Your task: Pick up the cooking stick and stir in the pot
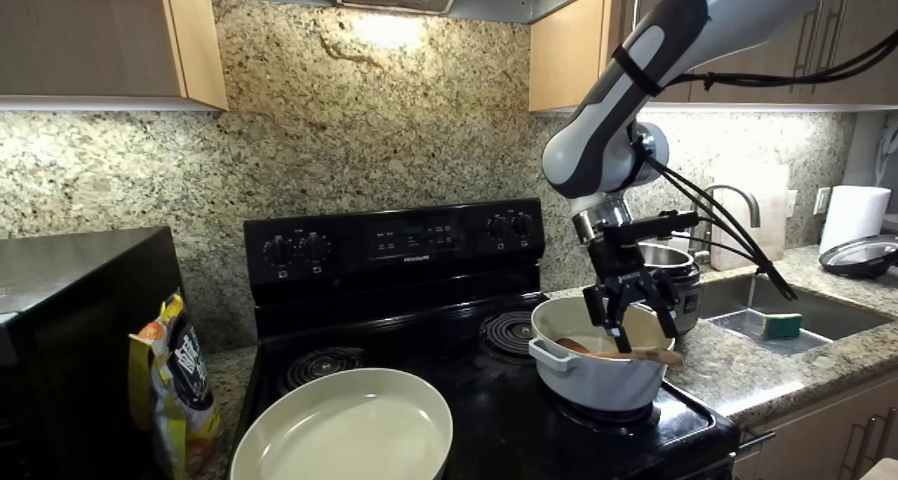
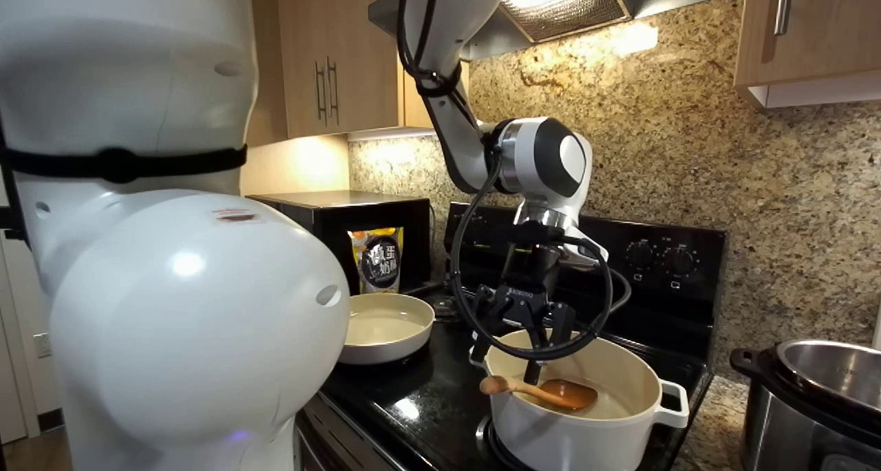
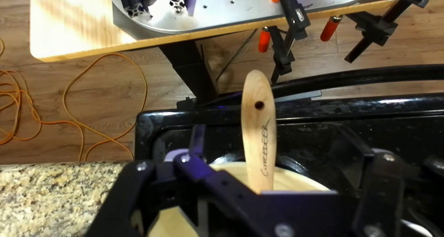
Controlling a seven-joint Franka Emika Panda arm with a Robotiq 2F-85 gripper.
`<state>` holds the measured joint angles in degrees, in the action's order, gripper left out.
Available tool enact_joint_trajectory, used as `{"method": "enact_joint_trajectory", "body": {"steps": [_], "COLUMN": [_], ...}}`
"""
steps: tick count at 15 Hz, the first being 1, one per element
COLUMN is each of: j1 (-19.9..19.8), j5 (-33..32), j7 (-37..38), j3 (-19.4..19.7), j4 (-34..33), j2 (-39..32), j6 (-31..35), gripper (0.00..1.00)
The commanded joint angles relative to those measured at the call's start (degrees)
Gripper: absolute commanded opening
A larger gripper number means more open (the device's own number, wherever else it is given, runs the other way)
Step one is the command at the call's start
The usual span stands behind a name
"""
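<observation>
One robot arm (image 1: 614,108) is slanting down in an exterior view, its pincer (image 1: 646,335) spread at the mouth of a round white pot (image 1: 596,385) with a wooden cooking stick (image 1: 649,355) lying across the rim. In an exterior view, the stick's broad head (image 2: 572,394) is resting inside the pot, its handle (image 2: 515,385) jutting over the edge. In the wrist view, the handle is showing between the pincer's parted fingers (image 3: 197,141).
</observation>
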<state>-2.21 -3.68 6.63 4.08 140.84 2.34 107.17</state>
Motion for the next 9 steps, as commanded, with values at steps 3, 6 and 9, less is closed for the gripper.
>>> {"method": "enact_joint_trajectory", "body": {"steps": [3, 6, 9], "j1": [-0.4, -0.3, -0.1], "j5": [2.1, 2.3, 1.2], "j7": [-0.5, -0.8, -0.4], "j3": [-0.5, -0.9, -2.0], "j4": [9.3, 13.2, 14.6], "j2": [15.7, 23.7, 28.4], "j6": [5.4, 6.7, 5.2], "gripper": [1.0, 1.0, 1.0]}}
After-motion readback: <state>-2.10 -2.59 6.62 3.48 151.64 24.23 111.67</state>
